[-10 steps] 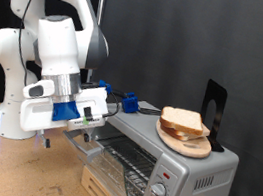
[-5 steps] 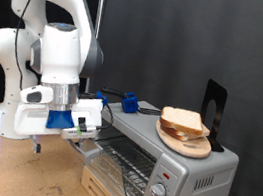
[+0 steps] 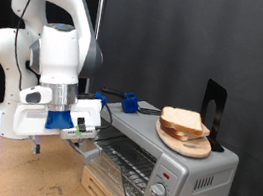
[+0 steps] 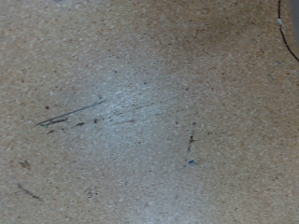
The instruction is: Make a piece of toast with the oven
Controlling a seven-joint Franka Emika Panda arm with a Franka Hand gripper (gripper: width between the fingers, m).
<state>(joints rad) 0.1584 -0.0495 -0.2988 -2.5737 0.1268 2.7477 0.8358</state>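
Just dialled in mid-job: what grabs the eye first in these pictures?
The two slices of bread on a round wooden plate atop the silver toaster oven, at the exterior view's right. Left of it the white arm hangs its pincer low by the open oven door. The wrist view shows only scuffed tabletop.

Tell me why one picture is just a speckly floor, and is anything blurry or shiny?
The wrist view looks straight at the particle-board table, sharp enough to show scratches, with a pale glare patch mid-frame. The exterior view is evenly lit against a dark backdrop; the oven metal gleams softly, the slices of bread look sharp, and the tool sits well lit beside the oven door.
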